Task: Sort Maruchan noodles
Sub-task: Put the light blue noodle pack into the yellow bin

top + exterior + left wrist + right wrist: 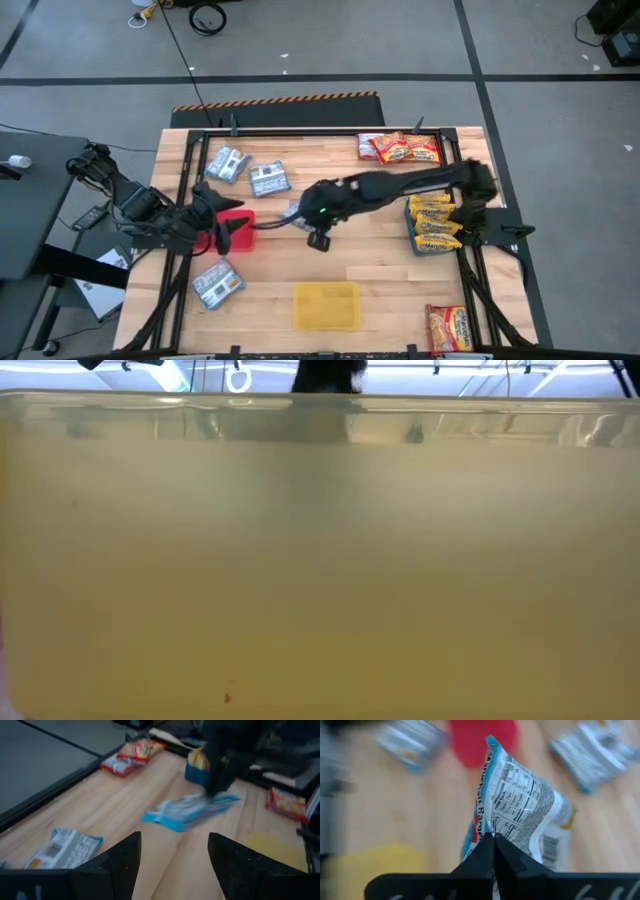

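Right claw (pixel 493 845), fingers pinched closed on 1 blue-and-white noodle packet (pixel 520 815), above mid-table (pixel 390 270); left claw (pixel 175 865) partly open, empty, near red tray (pixel 240 222).

Blue-and-white noodle packet (pixel 520 815) aloft mid-table

Glossy crinkled plastic packet (pixel 520 805); wooden table (pixel 380 270)

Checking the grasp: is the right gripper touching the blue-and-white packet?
Touching. The right wrist view shows the right gripper shut on the blue-and-white packet, its edge pinched between the dark fingers.
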{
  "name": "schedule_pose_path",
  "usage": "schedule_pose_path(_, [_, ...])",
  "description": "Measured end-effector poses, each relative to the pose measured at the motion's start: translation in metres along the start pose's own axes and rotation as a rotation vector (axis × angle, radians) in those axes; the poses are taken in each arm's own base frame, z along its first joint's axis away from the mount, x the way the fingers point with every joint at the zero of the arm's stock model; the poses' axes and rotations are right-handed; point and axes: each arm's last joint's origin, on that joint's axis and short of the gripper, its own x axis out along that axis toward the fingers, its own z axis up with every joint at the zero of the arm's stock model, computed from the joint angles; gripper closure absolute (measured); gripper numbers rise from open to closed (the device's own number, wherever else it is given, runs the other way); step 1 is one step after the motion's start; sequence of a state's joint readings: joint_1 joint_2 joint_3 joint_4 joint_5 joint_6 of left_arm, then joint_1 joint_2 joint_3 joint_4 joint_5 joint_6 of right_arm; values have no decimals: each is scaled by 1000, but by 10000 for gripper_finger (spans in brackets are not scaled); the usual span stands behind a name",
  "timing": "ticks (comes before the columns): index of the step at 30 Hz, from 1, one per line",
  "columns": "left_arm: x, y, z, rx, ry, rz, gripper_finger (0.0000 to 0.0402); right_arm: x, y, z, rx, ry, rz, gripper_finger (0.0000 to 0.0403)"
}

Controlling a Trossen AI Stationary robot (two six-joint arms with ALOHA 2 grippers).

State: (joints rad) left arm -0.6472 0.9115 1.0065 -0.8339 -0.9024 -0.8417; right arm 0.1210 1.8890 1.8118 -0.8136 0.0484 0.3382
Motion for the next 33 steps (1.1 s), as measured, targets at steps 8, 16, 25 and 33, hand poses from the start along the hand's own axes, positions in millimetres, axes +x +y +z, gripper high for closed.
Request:
schedule_pose_path(8, [0,-6,8,-85,-88,-19,169,-68,27,11,-3,-135,426,399])
schedule_pose_path(16, [-4,-33,27,-103,-136,-320,169,-61,62,-9,-270,-45,604,399])
schedule_pose_path(25, [28,-73,4,-97,-43,-367,169,-12,94,-34,-263,151,689,398])
schedule_pose_path(33, [36,-91,-17,-93,16,-355,169,-4,132,-60,241,124,301,399])
